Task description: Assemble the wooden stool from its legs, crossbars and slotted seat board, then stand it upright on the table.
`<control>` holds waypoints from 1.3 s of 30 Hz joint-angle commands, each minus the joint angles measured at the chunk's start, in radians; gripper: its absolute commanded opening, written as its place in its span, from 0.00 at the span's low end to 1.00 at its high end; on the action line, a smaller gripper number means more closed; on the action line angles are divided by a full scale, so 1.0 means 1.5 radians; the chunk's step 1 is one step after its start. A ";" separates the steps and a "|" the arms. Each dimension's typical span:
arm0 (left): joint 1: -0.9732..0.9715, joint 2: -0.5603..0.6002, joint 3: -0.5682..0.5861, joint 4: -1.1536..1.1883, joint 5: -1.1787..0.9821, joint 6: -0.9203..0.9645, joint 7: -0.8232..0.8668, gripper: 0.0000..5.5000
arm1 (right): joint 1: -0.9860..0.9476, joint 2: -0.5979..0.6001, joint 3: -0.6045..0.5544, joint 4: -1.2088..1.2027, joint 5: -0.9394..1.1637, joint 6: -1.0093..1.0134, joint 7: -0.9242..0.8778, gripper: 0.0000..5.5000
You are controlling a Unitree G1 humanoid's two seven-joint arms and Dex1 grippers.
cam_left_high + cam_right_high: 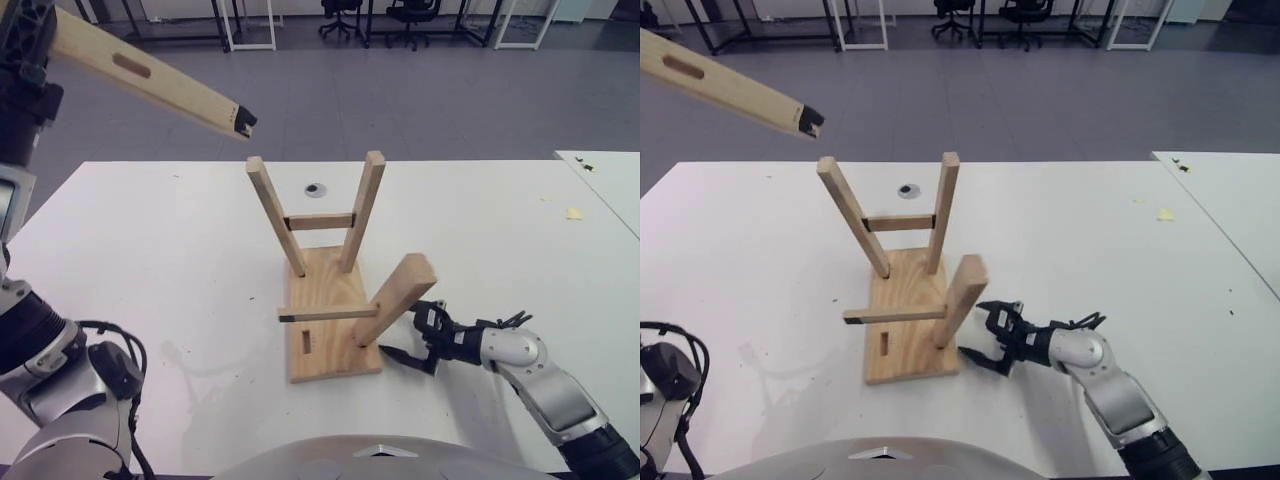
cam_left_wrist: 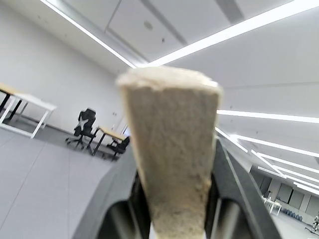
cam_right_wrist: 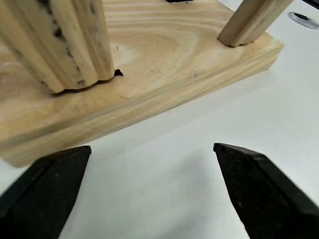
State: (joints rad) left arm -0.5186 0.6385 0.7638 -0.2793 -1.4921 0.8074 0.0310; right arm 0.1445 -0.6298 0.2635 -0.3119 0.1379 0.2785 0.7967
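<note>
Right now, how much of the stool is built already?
Over halfway. Done: three legs stand in the seat board, lying flat on the table; a crossbar joins the far two, and a second crossbar sticks out from the near leg. In hand: the left pincer holds the fourth leg in the air; the right pincer is open beside the board. Left: fit that leg, flip the stool upright.

A small round dark disc (image 1: 316, 189) lies on the white table (image 1: 150, 250), far middle. A yellow scrap (image 1: 574, 213) lies near its right edge. Across the grey floor (image 1: 450, 100), two black office chairs (image 1: 341, 15) stand far off.
</note>
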 commanded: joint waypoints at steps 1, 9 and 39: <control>0.123 0.016 0.015 -0.045 -0.051 0.030 0.049 0.18 | 0.022 0.056 -0.013 -0.049 0.021 0.064 -0.068 0.84; 0.311 0.092 0.042 -0.092 -0.209 0.031 0.056 0.18 | 0.080 0.087 -0.118 -0.033 -0.026 0.073 -0.214 0.84; 0.476 0.139 -0.009 -0.028 -0.155 0.147 -0.214 0.18 | 0.066 0.030 0.034 -0.120 0.022 0.112 -0.036 0.84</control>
State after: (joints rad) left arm 0.1898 0.8748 0.8071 -0.2567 -1.6611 1.0495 -0.3891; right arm 0.2725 -0.5838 0.2874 -0.5193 0.2095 0.4277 0.7684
